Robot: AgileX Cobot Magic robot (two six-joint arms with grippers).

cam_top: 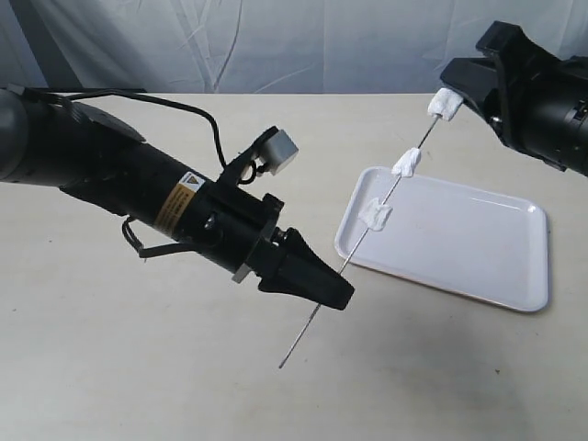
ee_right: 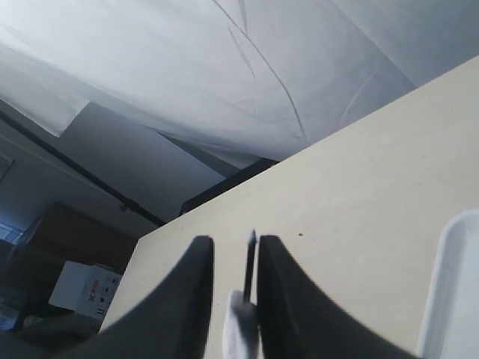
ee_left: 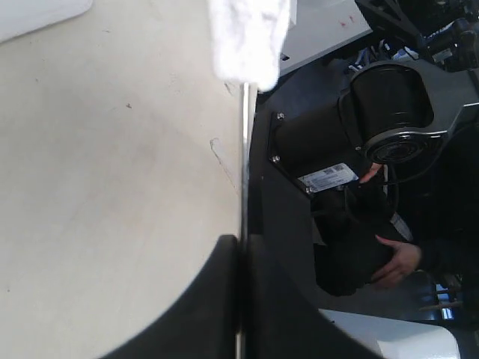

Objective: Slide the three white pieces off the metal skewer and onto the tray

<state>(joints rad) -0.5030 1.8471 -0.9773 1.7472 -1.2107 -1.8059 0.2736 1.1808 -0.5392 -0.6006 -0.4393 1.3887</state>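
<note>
Your left claw (cam_top: 335, 292) is clenched on the metal skewer (cam_top: 354, 251), with both fingers pressed flat against the rod. It grips low on the rod, so a short bare tail sticks out behind the fingertips and slants down toward the table (cam_top: 138, 367). You cannot tell whether the tail's end touches the surface.

Ahead of this claw the rod climbs at a slant, passing over the end of the tray (cam_top: 459, 239) that lies closest to the claw. The tray sits flat on the table with nothing lying in it.

All three pieces are threaded on the rod. The first white piece (cam_top: 375, 215) is a short way ahead of the left claw, above the tray's rim. The second white piece (cam_top: 406, 163) is higher up the rod, over the tray's far edge.

The third white piece (cam_top: 444, 104) is at the top, sitting between the fingers of your right claw (ee_right: 234, 241). That claw is released. Its fingers stand apart on either side of the skewer's tip, and a clear gap shows beside the rod.
</note>
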